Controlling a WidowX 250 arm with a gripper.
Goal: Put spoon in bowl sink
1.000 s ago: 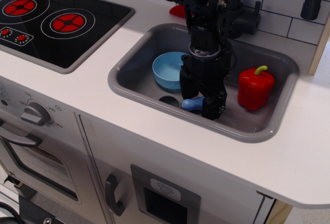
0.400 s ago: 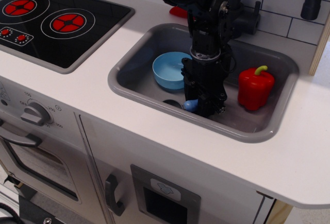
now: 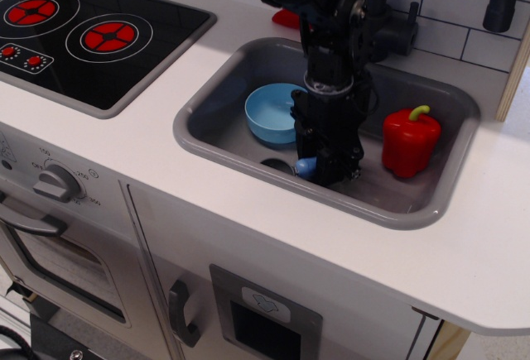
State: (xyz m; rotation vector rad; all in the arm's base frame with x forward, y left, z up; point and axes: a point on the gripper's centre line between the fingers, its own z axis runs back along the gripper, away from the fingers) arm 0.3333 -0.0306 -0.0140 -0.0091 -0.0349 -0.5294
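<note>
Fingers of your gripper (image 3: 325, 168) are pressed together on the spoon (image 3: 305, 166), whose light-blue handle pokes out toward the left just below the black jaws. You have it low over the floor of the sink (image 3: 215, 141), near the centre of the frame; whether the spoon touches the floor you cannot tell. Your bowl (image 3: 270, 113) sits just to the upper left of the gripper, upright on the sink floor. To the right, a red pepper (image 3: 410, 140) stands in the same basin. Your stovetop (image 3: 91, 33) fills the upper left of the frame
</note>
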